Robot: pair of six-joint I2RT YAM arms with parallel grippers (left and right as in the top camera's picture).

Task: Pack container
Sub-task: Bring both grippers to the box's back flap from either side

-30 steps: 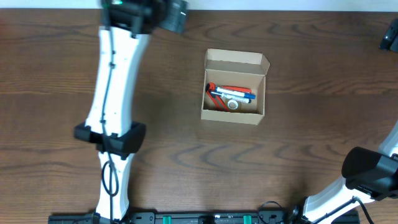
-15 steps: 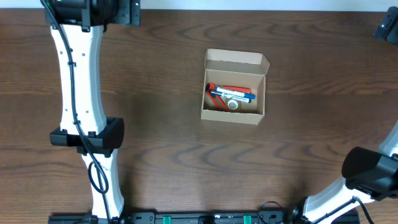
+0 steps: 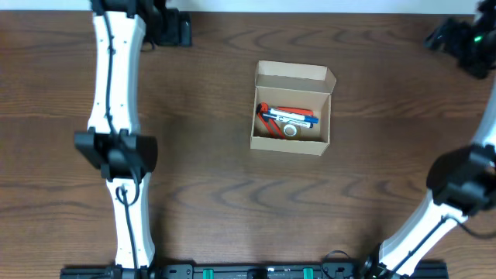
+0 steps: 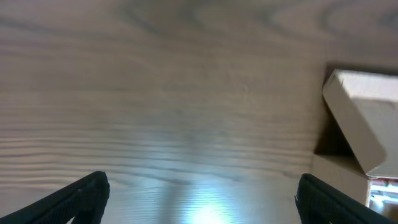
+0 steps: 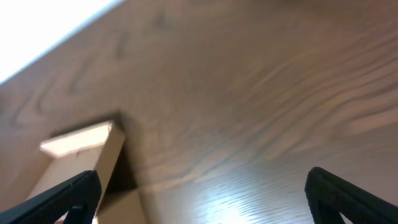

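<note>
The container (image 3: 287, 145), a tan cardboard box, stands open in the middle of the table with its lid flap (image 3: 294, 74) turned up at the back. Inside lie red and blue pens (image 3: 288, 116) and a small tape roll (image 3: 291, 131). My left gripper (image 3: 177, 31) is far off at the back left, and its wrist view shows it open (image 4: 202, 199) over bare wood with the container (image 4: 357, 118) at the right edge. My right gripper (image 3: 449, 37) is at the back right, open (image 5: 202, 198) with nothing between its fingers, and the container (image 5: 84, 142) shows at that view's left.
Dark wooden tabletop (image 3: 209, 178) surrounds the box on all sides. The left arm's white links (image 3: 116, 93) stretch along the left side, and the right arm's elbow (image 3: 461, 182) rises at the right. The table's far edge (image 3: 325, 12) lies just behind both grippers.
The left arm swung left along the back edge, then slightly back right. The right gripper came in from the right edge, its elbow rising. Nothing in the container moved.
</note>
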